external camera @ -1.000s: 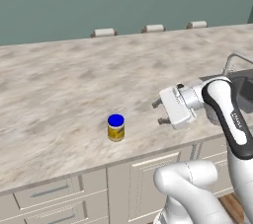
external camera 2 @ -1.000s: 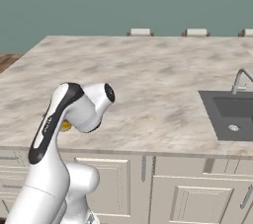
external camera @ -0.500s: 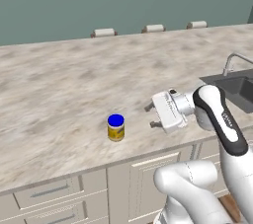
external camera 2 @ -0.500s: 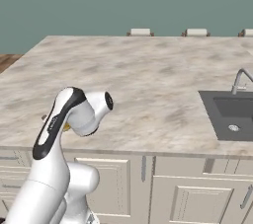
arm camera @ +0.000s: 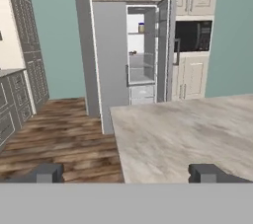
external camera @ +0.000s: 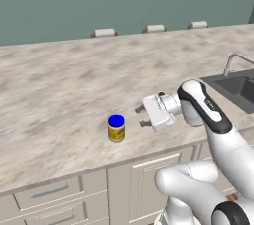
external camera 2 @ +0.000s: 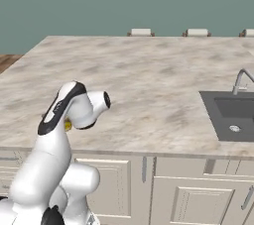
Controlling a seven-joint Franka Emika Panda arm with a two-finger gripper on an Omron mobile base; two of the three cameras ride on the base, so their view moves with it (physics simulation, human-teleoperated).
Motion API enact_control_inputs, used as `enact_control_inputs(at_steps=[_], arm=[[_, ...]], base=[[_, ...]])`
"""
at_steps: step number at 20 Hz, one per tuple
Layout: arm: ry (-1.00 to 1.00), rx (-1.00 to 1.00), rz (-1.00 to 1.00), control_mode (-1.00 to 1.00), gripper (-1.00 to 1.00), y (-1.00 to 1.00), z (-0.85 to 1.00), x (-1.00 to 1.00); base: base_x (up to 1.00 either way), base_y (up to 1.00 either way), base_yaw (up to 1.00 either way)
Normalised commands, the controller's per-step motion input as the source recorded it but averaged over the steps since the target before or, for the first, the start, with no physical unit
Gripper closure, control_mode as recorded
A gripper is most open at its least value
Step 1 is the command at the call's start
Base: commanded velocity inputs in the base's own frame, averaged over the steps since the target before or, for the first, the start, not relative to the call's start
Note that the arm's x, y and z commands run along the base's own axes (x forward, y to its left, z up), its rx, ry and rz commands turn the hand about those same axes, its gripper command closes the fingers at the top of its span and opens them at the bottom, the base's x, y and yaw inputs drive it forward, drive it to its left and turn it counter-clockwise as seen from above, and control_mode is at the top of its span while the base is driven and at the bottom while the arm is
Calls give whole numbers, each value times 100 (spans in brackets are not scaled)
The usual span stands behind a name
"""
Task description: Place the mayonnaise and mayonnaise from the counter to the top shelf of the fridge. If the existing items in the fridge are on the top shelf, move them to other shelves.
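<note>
One mayonnaise jar [external camera: 116,127] with a blue lid stands near the front edge of the counter [external camera: 59,95]. My gripper [external camera: 142,116] hovers just right of it, pointing sideways toward it, open and holding nothing. From the right base, my arm covers the jar except a yellow sliver [external camera 2: 67,126]. In the hand view my gripper [arm camera: 126,173] is spread wide over the counter's end [arm camera: 183,129]. Across the room stands the fridge [arm camera: 111,60] with one door ajar. A second mayonnaise jar [arm camera: 142,27] rests on its top shelf [arm camera: 136,33].
A sink [external camera: 238,87] with a faucet [external camera: 233,63] is set into the counter to the right of my arm. A microwave [arm camera: 192,35] and cream cabinets flank the fridge. Wooden floor [arm camera: 64,139] lies between the counter and the fridge. Three chair backs line the counter's far edge.
My hand has swung left and slightly down toward the jar on the counter, staying open. The jar has not moved.
</note>
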Motion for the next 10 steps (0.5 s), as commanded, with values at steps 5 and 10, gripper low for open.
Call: enact_control_inputs(at_steps=[5, 10], arm=[[5, 0, 15, -100, -100, 0, -6, 35], [0, 1, 2, -100, -100, 0, -21, 7]], base=[[0, 0, 0], [0, 0, 0]])
